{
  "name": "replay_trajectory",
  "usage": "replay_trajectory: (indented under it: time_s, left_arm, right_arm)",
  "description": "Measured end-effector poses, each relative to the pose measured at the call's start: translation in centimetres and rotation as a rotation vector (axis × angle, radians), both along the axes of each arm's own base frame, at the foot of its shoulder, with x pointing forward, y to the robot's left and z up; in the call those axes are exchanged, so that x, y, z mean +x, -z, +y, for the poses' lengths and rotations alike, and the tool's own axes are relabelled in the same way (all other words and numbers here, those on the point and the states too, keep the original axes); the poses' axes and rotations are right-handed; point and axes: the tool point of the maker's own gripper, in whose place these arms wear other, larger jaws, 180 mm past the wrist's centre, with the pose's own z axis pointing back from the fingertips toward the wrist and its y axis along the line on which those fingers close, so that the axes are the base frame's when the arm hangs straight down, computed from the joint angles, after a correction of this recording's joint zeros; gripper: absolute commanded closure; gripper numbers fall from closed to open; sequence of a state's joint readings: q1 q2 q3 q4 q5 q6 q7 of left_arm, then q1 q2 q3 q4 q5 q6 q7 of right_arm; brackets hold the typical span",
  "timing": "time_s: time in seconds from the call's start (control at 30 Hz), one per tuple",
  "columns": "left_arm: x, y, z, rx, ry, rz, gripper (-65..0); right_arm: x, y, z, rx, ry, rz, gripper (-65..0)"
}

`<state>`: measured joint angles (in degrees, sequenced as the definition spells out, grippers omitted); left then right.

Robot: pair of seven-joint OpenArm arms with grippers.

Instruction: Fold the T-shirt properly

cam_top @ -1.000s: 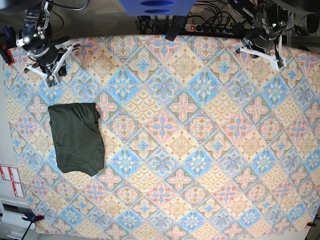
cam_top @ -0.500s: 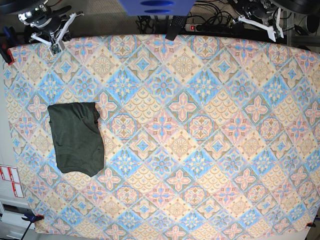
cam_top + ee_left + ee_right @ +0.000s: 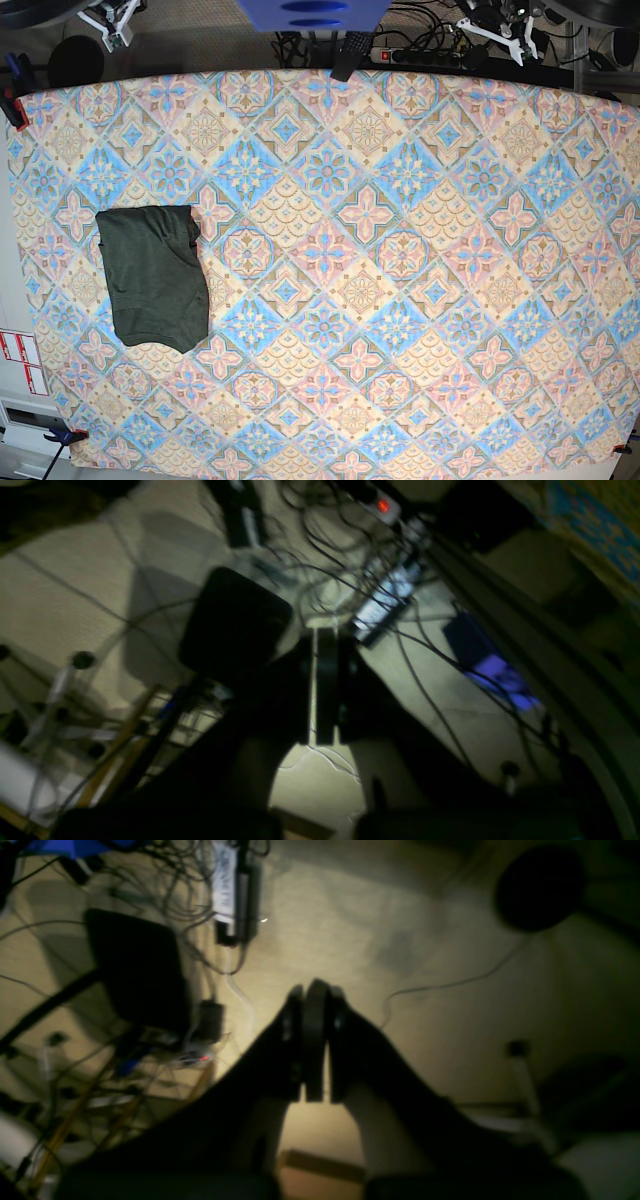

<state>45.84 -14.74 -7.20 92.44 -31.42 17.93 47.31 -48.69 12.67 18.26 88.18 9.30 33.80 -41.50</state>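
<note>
- Patterned tablecloth covers the bench.
- T-shirt lies folded near its left edge.
- Left gripper and right gripper — both pressed closed, holding nothing, beyond the far edge.

Folded shirt at the table's left, both arms off its far edge.

The dark olive-green knit T-shirt lies folded on the patterned tablecloth-covered table, near its left edge, about midway between far and near. The right gripper sits beyond the far-left corner, the left gripper beyond the far edge, right of centre; both well apart from the shirt.
</note>
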Motion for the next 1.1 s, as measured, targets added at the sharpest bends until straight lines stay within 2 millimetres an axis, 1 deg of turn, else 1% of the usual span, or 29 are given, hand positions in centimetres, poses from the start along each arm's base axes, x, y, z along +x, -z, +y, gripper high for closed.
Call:
replay_trajectory:
  time_s: [0.07,0.1,0.17,0.27,0.3,0.33,0.4,0.43,0.5,0.53,0.6,0.63,0.77,0.87,0.9,1.0,1.07,1.1]
  left_arm:
    - [0.3,0.9,-0.1,-0.001,-0.002,0.011,0.0]
    - [0.2,1.4,-0.4,-0.004,0.008,0.024,0.0]
    - [-0.2,2.3,-1.0,-0.022,0.017,0.058,0.0]
    - [0.0,3.7,-1.5,-0.026,0.013,0.065,0.0]
    - [0.5,4.2,-1.4,-0.006,0.032,0.038,0.0]
    - [0.4,4.8,-1.4,0.008,0.054,0.032,0.0]
    - [-0.5,6.0,-1.9,0.015,0.102,0.047,0.0]
    - [-1.2,6.5,-1.8,0.025,0.123,0.071,0.0]
    - [-2.1,7.5,-1.5,0.055,0.182,0.094,0.0]
    - [-2.2,7.9,-1.3,0.074,0.217,0.096,0.0]
    - [-2.5,8.6,-1.0,0.100,0.256,0.108,0.0]
    - [-2.3,9.1,-0.7,0.119,0.282,0.096,0.0]
    - [-2.2,10.4,-0.2,0.176,0.367,0.079,0.0]
    - [-2.6,11.8,-0.3,0.206,0.443,0.088,0.0]
    - [-2.5,12.3,-0.4,0.214,0.475,0.084,0.0]
    - [-1.5,13.2,-0.6,0.241,0.563,0.065,0.0]
    - [-1.0,13.6,-1.2,0.242,0.618,0.045,0.0]
    - [-0.8,13.7,-1.4,0.242,0.631,0.045,0.0]
  right_arm:
    - [0.1,1.5,1.3,0.052,0.017,-0.011,0.0]
    - [0.4,2.2,2.1,0.089,0.039,-0.035,0.0]
    - [-0.3,3.7,3.0,0.125,0.071,-0.011,0.0]
    - [-2.7,6.0,3.4,0.147,0.129,0.052,0.0]
    - [-3.4,6.6,3.4,0.150,0.146,0.070,0.0]
    - [-4.0,7.2,3.6,0.158,0.165,0.080,0.0]
    - [-4.3,8.3,4.4,0.180,0.188,0.087,0.0]
    - [-3.7,8.9,4.9,0.197,0.207,0.070,0.0]
    - [-3.1,9.7,5.6,0.222,0.245,0.041,0.0]
    - [-3.0,10.0,5.8,0.230,0.266,0.038,0.0]
    - [-3.1,10.8,5.7,0.228,0.300,0.035,0.0]
    - [-3.8,11.1,5.7,0.222,0.303,0.055,0.0]
    - [-4.5,12.1,6.6,0.238,0.333,0.069,0.0]
    - [-3.4,12.8,7.9,0.266,0.331,0.072,0.0]
    - [-2.5,13.0,8.0,0.271,0.336,0.057,0.0]
    - [-0.3,13.4,7.4,0.263,0.361,0.004,0.0]
    - [0.1,13.5,7.1,0.255,0.371,-0.007,0.0]
    - [0.0,13.5,7.4,0.259,0.377,-0.004,0.0]
